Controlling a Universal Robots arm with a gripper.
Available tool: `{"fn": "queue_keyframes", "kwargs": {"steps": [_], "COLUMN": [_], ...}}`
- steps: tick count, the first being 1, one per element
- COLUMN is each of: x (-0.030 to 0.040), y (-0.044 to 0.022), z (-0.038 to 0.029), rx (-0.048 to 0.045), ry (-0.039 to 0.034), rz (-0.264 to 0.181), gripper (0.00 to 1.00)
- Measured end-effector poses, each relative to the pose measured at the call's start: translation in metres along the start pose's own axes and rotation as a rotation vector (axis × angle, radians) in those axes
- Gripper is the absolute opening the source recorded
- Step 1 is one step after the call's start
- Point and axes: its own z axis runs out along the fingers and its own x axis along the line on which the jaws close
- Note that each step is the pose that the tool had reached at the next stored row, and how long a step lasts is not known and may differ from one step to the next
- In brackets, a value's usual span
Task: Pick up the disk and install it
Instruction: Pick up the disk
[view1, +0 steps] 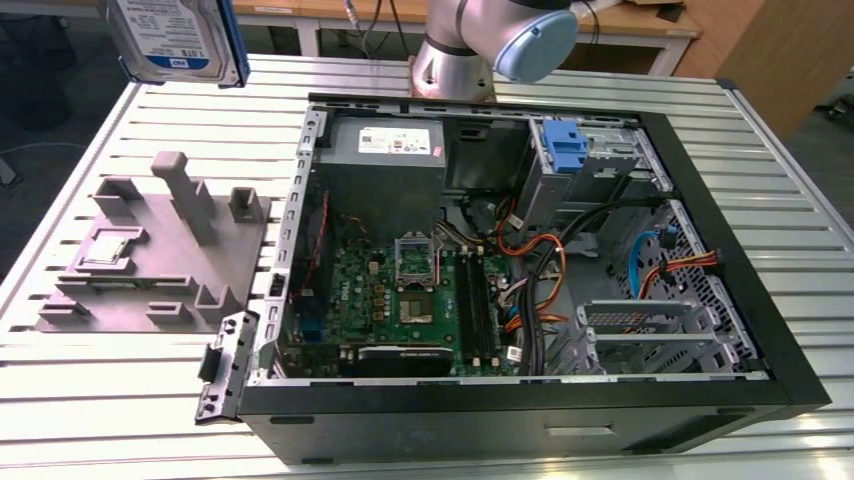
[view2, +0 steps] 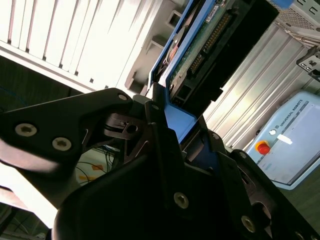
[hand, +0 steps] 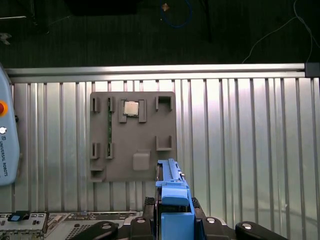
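High above table (view1: 790, 232), hand (view2: 167, 122) around disk (view1: 171, 35).

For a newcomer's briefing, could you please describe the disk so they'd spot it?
Find the open computer case on the slatted table, then the grey fixture at the exterior view's left. Above that, in the gripper, hangs the disk: flat, silver, blue-framed, white-and-blue label, unlike the case's narrow blue bracket.
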Motion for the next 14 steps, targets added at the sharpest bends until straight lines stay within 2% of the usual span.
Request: {"fn": "queue_keyframes", "kwargs": {"steps": [14], "x": [-0.0002], "y": [-0.0042], "z": [-0.0001], "rx": [0.0000], "ry": [0.0000], "rz": [0.000], "gripper": [0.36]}}
